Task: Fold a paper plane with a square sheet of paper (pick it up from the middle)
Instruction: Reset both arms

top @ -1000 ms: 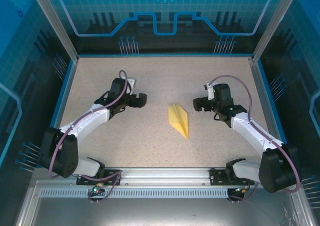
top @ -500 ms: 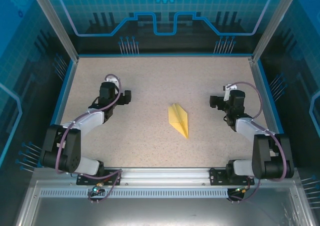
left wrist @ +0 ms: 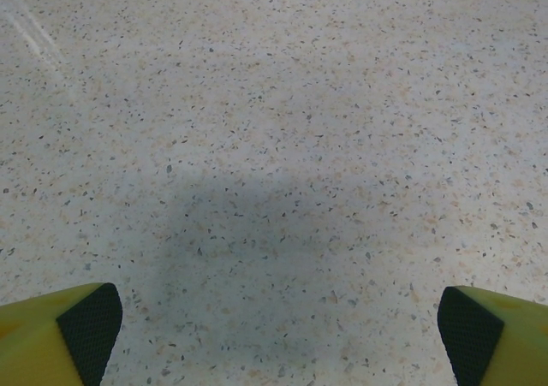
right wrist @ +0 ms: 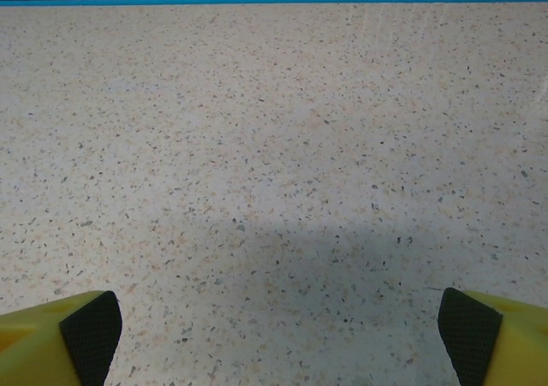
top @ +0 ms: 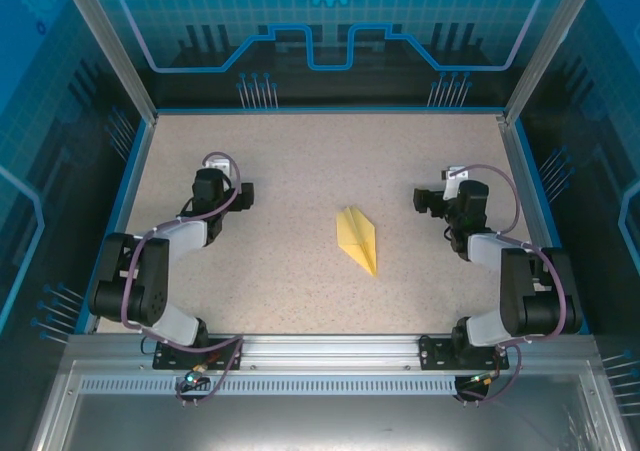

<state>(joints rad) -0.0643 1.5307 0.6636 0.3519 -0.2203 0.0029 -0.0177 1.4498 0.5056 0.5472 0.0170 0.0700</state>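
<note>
table (top: 300,141): speckled beige top, blue rim | on it you've got the paper plane (top: 358,239) lying flat | spot: between left gripper (top: 245,193) and right gripper (top: 420,200), nearer the right, apart from both

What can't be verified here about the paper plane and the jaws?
- Paper plane, top view: too small to judge crease quality or symmetry.
- Its underside, top view: hidden against the table.
- Jaws, both wrist views: cropped by the bottom edge past their tips.
</note>
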